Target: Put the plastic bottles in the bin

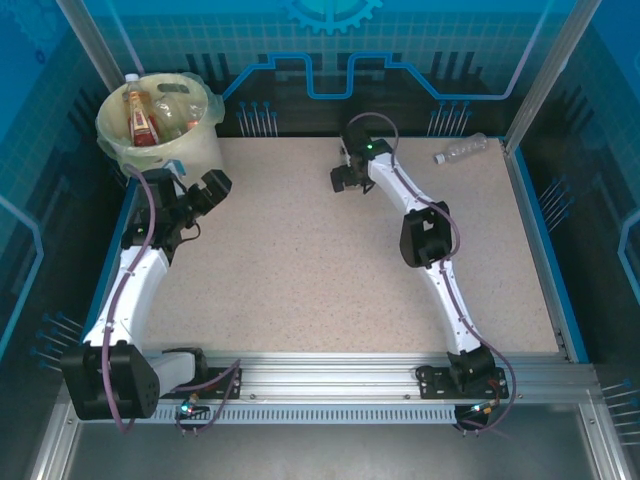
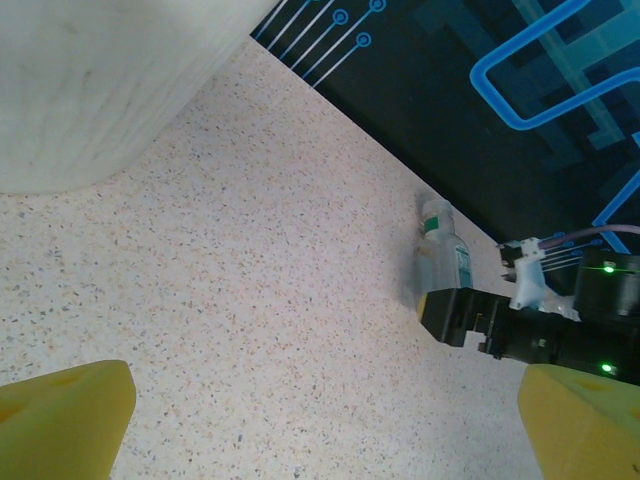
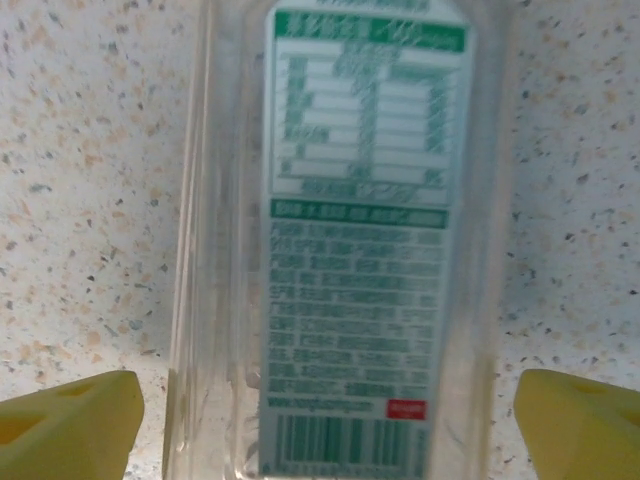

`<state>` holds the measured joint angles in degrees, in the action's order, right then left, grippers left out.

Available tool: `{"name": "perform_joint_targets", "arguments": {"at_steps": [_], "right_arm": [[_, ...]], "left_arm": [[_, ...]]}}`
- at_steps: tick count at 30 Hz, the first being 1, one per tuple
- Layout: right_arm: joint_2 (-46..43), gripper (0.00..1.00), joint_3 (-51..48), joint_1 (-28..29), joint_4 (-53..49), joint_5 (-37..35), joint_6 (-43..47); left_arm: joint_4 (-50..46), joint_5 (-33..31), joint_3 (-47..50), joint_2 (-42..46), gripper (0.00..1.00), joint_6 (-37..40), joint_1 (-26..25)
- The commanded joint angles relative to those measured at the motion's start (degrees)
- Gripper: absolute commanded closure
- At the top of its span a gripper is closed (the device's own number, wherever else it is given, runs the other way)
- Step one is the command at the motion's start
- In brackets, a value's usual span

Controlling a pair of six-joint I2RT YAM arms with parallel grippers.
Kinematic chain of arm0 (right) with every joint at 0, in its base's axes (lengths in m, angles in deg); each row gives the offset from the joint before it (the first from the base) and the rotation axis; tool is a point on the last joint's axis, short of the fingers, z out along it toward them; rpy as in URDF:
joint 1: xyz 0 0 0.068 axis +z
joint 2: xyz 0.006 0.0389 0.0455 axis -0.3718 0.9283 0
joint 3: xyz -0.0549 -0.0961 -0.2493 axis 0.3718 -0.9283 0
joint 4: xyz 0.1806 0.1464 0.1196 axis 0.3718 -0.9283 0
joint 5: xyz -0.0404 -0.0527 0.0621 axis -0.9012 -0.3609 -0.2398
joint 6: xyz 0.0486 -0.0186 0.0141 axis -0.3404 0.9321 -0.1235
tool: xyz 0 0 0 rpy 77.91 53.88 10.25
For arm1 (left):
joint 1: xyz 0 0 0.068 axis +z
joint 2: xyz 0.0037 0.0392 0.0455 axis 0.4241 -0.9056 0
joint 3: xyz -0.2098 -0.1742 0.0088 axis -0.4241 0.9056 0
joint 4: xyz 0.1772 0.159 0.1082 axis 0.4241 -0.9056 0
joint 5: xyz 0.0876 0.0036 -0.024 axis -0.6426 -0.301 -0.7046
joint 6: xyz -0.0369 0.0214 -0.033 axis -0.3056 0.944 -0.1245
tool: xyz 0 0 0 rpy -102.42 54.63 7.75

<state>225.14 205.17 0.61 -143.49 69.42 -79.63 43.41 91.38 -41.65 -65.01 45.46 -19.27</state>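
Note:
The cream-white bin [image 1: 203,148] with its pale bag stands at the back left; several plastic bottles [image 1: 141,118] lie inside it. A clear bottle with a green label [image 3: 350,250] lies on the table directly under my right gripper [image 3: 325,430], which is open, its yellow fingertips [image 3: 70,420] either side of the bottle and apart from it. The left wrist view shows that same bottle [image 2: 444,255] partly behind the right gripper [image 2: 478,322]. Another clear bottle [image 1: 460,150] lies at the back right. My left gripper [image 1: 212,188] hangs open and empty beside the bin.
The bin's wall [image 2: 90,90] stands close in the left wrist view. A dark back wall [image 2: 480,110] runs just behind the green-label bottle. Blue raised edges [image 1: 540,240] border the speckled table [image 1: 300,260].

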Motion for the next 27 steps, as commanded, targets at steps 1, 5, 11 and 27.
{"name": "perform_joint_targets", "arguments": {"at_steps": [1, 5, 11, 27], "right_arm": [[2.3, 0.12, 2.6, 0.4, -3.0, -2.1, -0.5], [1.5, 0.28, 2.2, 0.4, -2.4, -0.5, 0.3], [-5.9, 0.45, -7.3, 0.8, 2.5, 1.3, 0.8], [-45.6, 0.6, -58.4, 6.5, 26.1, 6.3, 0.3]], "left_arm": [[0.7, 3.0, 0.7, 0.5, 0.01, 1.0, -0.1], [1.8, 3.7, 1.5, 0.5, 0.01, 1.7, -0.1], [2.6, 6.9, 1.6, -1.1, 0.01, 0.9, -0.1], [12.1, 15.1, 1.0, -6.7, 0.01, -4.9, -11.7]]}}
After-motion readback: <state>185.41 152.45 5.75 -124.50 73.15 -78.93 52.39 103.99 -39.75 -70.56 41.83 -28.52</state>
